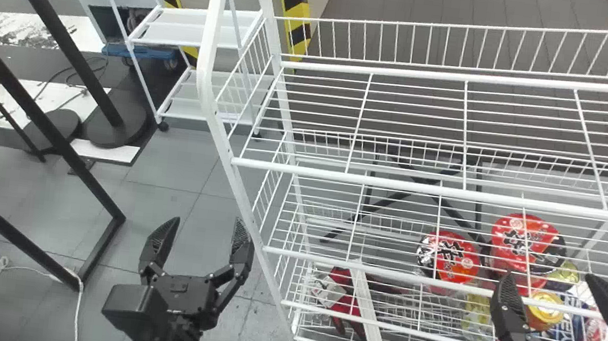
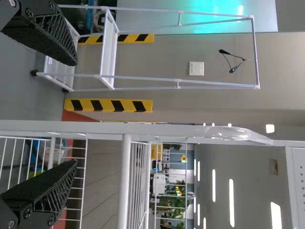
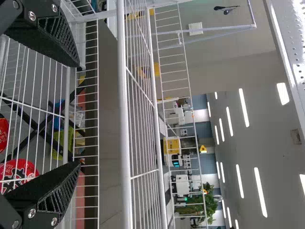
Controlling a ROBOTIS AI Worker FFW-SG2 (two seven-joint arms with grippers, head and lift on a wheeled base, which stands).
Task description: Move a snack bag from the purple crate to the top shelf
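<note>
Grey tiled floor around the white rack. Just left of the rack, left claw spread wide, gripping nothing; before the rack's right part, right claw likewise wide and holding nothing. At the rack's top, the wire top shelf. Lower inside the rack, red round tubs and goods too screened by wire to tell a snack bag.
</note>
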